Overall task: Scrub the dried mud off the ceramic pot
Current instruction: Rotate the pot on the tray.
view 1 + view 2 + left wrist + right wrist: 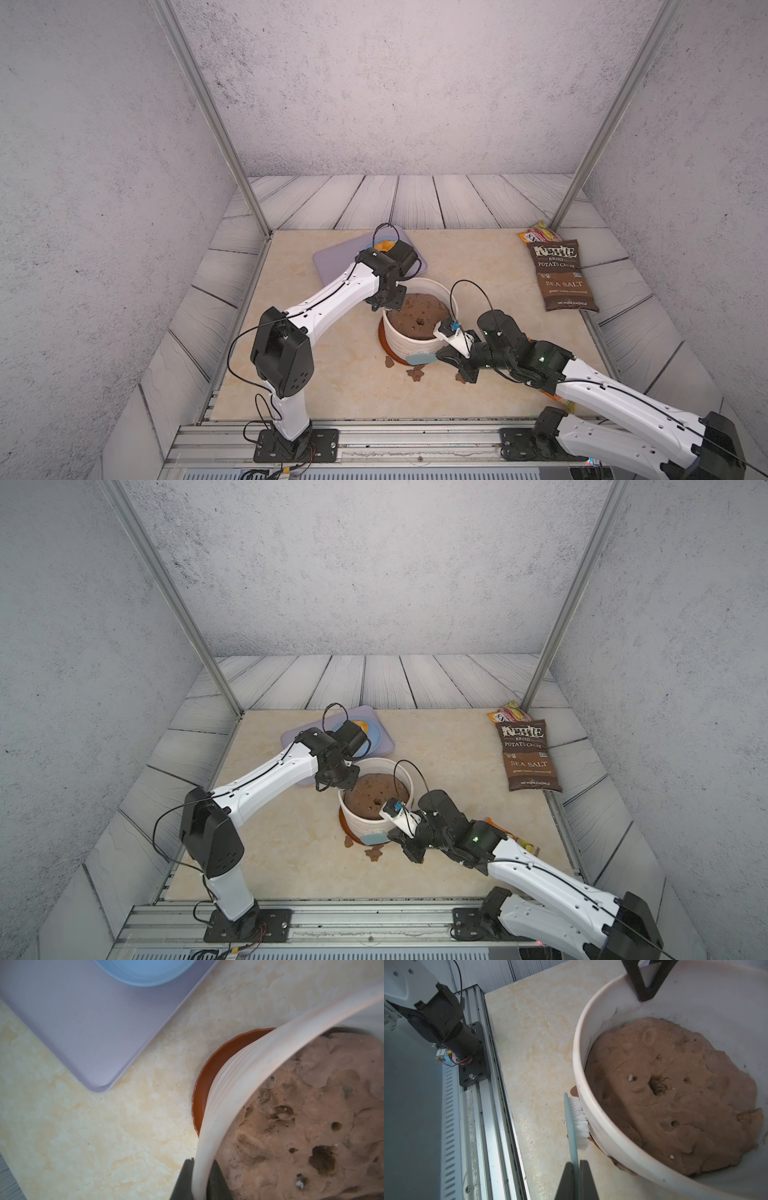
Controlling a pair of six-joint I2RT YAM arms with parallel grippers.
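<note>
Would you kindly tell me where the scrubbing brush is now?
In the right wrist view, the brush is gripped by the right end effector, its bristles against the outer wall of the ceramic pot, on the side facing the robot.

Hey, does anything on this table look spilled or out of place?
Yes. Brown mud flakes lie loose on the table in front of the pot, by its saucer, so debris is scattered there. A snack wrapper also sticks out from under the right arm.
</note>
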